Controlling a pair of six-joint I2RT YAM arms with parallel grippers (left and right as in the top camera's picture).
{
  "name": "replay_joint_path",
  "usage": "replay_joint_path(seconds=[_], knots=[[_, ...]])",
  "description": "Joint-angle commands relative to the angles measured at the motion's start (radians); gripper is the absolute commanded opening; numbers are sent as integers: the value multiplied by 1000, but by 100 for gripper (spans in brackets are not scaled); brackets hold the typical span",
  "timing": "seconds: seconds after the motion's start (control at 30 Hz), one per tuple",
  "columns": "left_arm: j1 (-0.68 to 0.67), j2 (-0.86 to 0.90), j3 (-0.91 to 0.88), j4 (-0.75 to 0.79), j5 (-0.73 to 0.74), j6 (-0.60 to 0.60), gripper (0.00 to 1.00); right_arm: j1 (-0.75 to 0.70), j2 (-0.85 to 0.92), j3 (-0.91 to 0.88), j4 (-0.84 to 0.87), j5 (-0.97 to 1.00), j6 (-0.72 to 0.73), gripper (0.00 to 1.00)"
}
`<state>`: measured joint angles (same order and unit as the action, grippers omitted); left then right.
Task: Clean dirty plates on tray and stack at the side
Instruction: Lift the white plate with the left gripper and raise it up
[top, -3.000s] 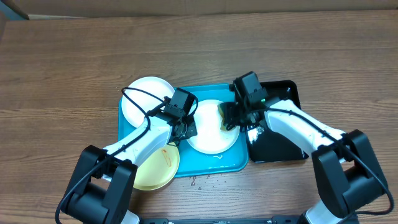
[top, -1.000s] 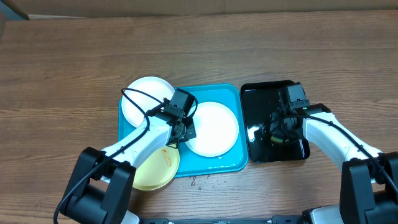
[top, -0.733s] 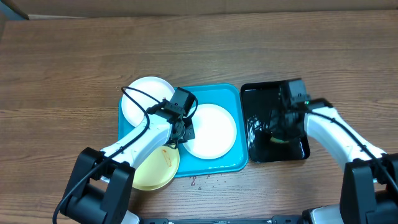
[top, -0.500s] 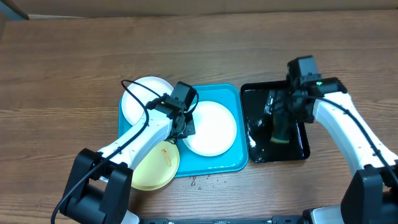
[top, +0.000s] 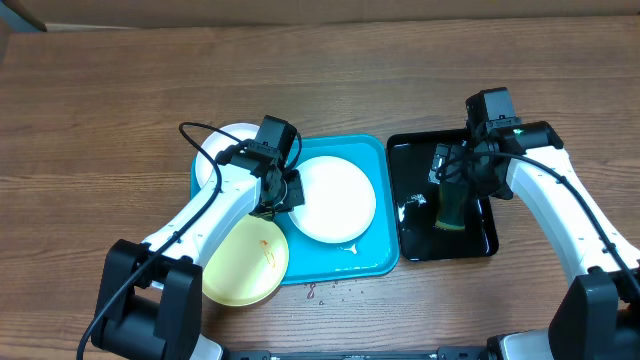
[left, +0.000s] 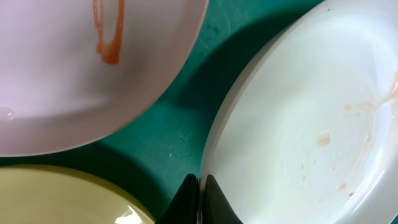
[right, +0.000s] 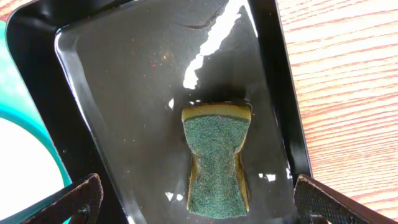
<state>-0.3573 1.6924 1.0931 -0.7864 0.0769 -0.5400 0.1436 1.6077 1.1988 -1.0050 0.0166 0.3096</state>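
On the cyan tray (top: 375, 256), left hand (left: 198, 198) pinched tight on the left rim of the middle white plate (top: 335, 198), which has faint reddish specks. Second white plate (left: 74, 56), red smear, sits at the tray's far-left corner. Yellow-green plate (top: 243, 265) overhangs the near edge. Right hand (top: 460, 172) spread wide, holding nothing, above the sponge (right: 216, 163) lying in the black tray (right: 124, 81).

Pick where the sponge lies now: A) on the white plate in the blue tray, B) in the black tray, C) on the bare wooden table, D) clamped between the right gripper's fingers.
B: the sponge lies flat on the wet floor of the black tray, with nothing gripping it.
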Motion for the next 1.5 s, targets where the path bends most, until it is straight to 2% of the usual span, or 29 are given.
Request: replay_joint_path(seconds=[0.0,0.23,0.47,0.73,0.97,1.2,1.47], knots=[[5,-25,58,-36,20,58,4,-6,-16,11,4,16,-3,100],[3,-26,264,-190,17,92,4,-23,-16,35,57,-29,8,100],[-14,-26,363,-235,17,92,4,-188,-16,98,39,-132,8,100],[-121,-26,377,-159,-40,91,4,-388,-16,98,33,-131,8,100],[-227,-26,377,-24,-72,87,4,-432,-16,98,29,-131,8,100],[-323,-26,377,103,-247,77,4,-432,-16,98,30,-131,8,100],[-433,-25,377,211,-505,147,4,-432,-16,98,30,-131,8,100]])
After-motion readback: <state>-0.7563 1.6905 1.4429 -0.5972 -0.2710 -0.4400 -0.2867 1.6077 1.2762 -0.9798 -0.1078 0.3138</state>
